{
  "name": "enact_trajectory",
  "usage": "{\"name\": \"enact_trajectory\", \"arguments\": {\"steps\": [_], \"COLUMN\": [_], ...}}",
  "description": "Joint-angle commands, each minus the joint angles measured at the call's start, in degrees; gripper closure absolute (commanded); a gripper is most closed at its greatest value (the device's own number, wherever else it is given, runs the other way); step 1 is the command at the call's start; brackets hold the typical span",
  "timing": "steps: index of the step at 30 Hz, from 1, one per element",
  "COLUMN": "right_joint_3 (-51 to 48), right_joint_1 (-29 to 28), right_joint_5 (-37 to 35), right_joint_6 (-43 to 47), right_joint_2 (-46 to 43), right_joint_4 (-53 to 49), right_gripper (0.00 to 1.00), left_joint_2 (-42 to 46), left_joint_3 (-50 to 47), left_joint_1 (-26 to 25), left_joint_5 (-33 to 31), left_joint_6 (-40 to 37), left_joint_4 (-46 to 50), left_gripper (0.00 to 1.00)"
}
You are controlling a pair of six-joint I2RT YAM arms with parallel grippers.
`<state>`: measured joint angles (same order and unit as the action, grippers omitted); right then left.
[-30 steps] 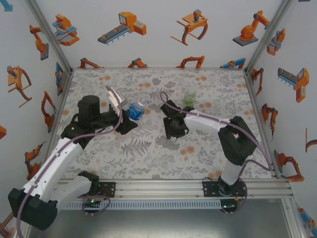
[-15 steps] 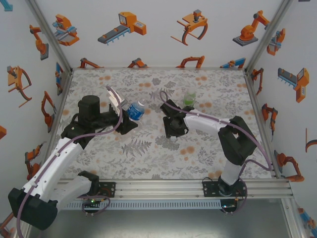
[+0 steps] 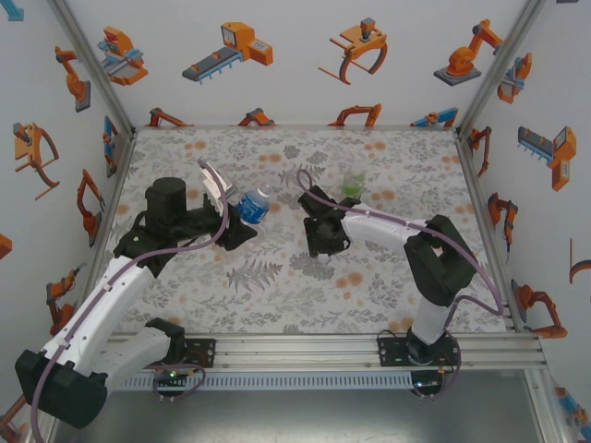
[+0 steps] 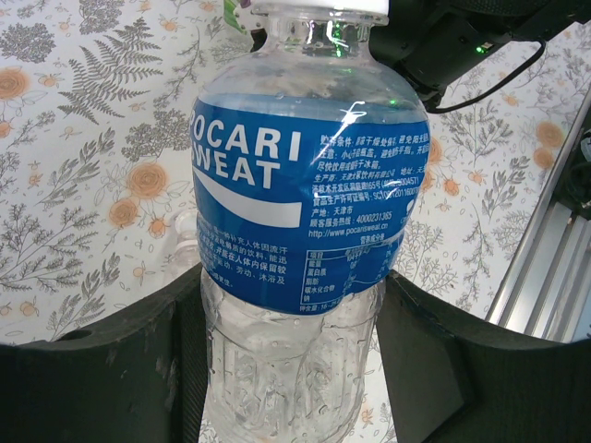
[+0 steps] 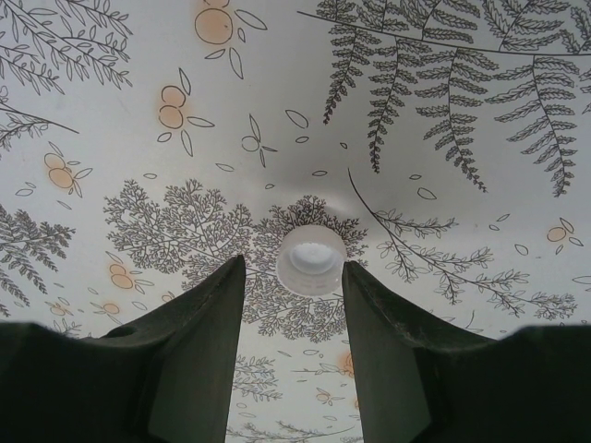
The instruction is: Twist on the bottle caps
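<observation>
The small whitish cap (image 5: 311,259) lies on the floral table (image 5: 443,185), right between the tips of the right gripper (image 5: 294,269), whose fingers are spread around it. It's round, milky and a bit see-through. The left gripper (image 4: 291,295) is pinching the blue-label bottle (image 4: 309,175) by its lower body. Versus a second ago, the right gripper has nudged slightly left; the bottle hasn't budged.

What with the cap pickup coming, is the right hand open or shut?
Open: the right hand has its fingers apart, and the white cap lies on the table between their tips.
</observation>
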<state>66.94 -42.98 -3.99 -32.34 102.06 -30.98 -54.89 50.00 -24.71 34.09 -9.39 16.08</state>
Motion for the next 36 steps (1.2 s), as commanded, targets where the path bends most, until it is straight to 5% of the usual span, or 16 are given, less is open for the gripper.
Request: {"name": "enact_trajectory", "arguments": {"steps": [1, 36], "right_joint_3": [1.3, -1.1], "right_joint_1": [-0.5, -0.5], "right_joint_5": [-1.2, 1.5], "right_joint_6": [0.3, -3.2], "right_joint_2": [0.9, 2.5], "right_joint_4": [-0.1, 0.5], "right_gripper": [0.54, 0.58], "left_joint_2": [0.1, -0.6], "left_joint_3": [0.9, 1.1], "left_joint_1": [0.2, 0.2], "left_joint_5": [0.5, 0.8], "left_joint_6": [-1.0, -0.7], "left_joint_4": [-0.5, -0.4], "left_gripper": [1.00, 1.00]}}
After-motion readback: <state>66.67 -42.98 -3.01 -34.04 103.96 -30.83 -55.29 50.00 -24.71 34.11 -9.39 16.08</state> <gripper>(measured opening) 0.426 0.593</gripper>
